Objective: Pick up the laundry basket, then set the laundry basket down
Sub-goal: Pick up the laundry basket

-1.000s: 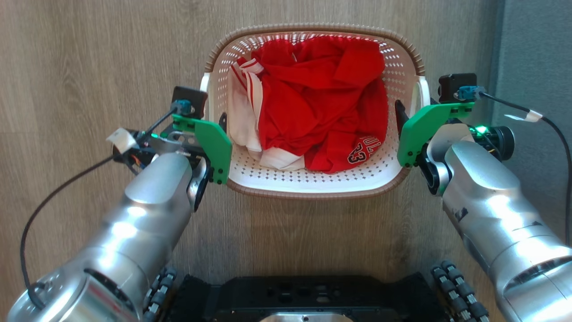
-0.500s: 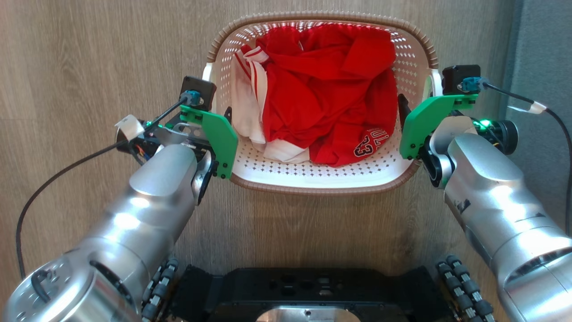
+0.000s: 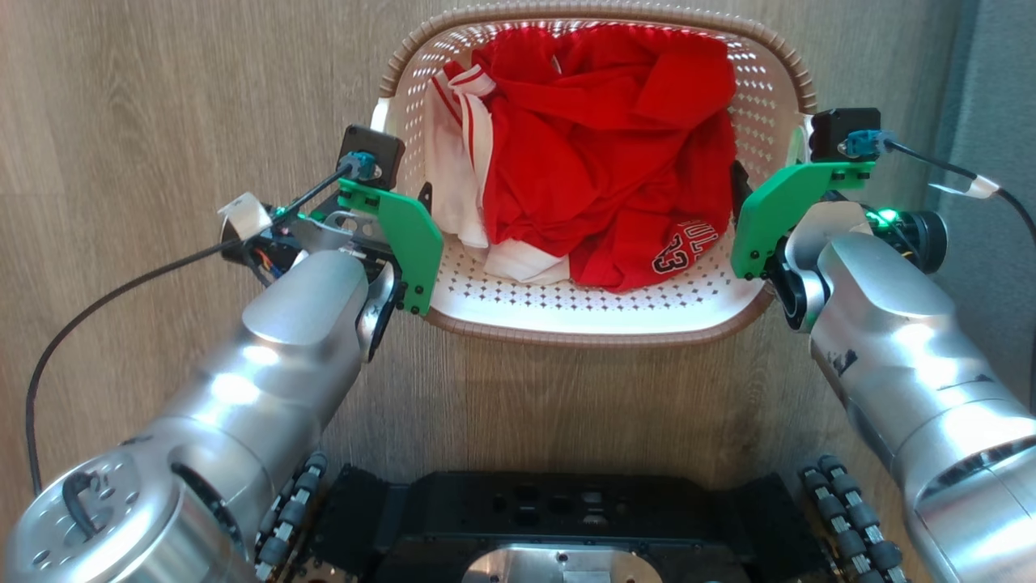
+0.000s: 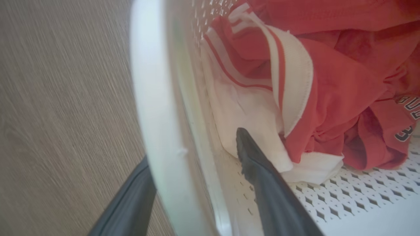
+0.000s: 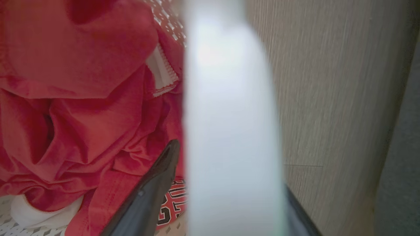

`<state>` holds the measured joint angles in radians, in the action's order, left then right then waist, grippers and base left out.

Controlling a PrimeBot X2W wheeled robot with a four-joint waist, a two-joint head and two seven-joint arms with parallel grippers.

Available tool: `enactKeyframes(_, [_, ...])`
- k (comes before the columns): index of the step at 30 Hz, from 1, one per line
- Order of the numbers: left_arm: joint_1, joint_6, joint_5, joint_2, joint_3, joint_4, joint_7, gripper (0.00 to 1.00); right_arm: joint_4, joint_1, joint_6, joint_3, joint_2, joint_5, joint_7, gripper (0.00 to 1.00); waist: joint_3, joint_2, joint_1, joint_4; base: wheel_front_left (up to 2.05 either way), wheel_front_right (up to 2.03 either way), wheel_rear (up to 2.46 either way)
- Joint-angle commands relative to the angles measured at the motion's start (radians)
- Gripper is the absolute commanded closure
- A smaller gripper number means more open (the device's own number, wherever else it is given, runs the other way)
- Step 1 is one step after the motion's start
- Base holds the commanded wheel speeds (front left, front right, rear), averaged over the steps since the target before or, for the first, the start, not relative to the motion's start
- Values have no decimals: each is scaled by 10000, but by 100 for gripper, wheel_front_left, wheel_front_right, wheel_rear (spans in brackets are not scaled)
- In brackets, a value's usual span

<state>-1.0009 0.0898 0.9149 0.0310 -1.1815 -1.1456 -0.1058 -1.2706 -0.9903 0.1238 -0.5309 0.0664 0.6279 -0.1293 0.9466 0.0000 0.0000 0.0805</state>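
The laundry basket (image 3: 566,301) is white and perforated with a brown braided rim, and holds red-and-white clothes (image 3: 599,162). It stands between my two arms on the wood-look floor. My left gripper (image 3: 398,202) is open around the basket's left white handle (image 4: 151,98), one dark finger (image 4: 259,177) inside the wall beside the clothes (image 4: 328,82), the other outside. My right gripper (image 3: 759,174) is open around the right handle (image 5: 229,98), its inner finger (image 5: 154,186) against the red cloth (image 5: 82,98).
Wood-look floor (image 3: 162,121) lies all around the basket. A grey panel (image 3: 1004,73) rises along the right edge, close to my right wrist. My black base (image 3: 558,518) and its roller wheels (image 3: 850,518) sit just below the basket.
The basket, between both grippers, has climbed up the head view and looks larger and closer. Both arms shifted up the view with it, and the grippers are still open around the handles.
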Motion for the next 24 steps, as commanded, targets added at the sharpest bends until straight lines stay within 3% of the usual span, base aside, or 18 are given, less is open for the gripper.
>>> enactKeyframes(1, [79,84,160,193,7,130,-35,0,-28,426,69,-133,-162,63,-50,0,64,0,0,47,0,0,0])
enactKeyframes(2, [60,84,218,193,-55,157,-20,0,-47,421,69,-141,-162,61,-14,0,91,0,0,69,0,0,0])
enactKeyframes(3, [43,86,277,193,-113,183,0,0,-60,418,69,-147,-162,71,18,47,113,0,0,87,0,0,0])
enactKeyframes(4, [27,94,338,193,-164,205,13,13,-72,409,69,-149,-162,71,22,83,131,0,0,101,0,0,0])
enactKeyframes(5, [17,102,400,193,-208,218,11,52,-85,399,69,-158,-162,56,21,100,142,0,0,111,0,0,0])
enactKeyframes(7, [5,127,537,193,-274,232,-16,100,-109,393,69,-171,-162,27,25,100,149,0,0,131,0,0,0])
enactKeyframes(20, [-12,-69,905,193,-754,364,-27,100,-184,427,69,-187,-91,-167,93,100,-146,0,0,198,0,0,0])
enactKeyframes(24, [104,-437,967,193,-849,476,272,100,-192,581,69,-335,-91,-248,632,100,-442,0,0,183,0,0,0])
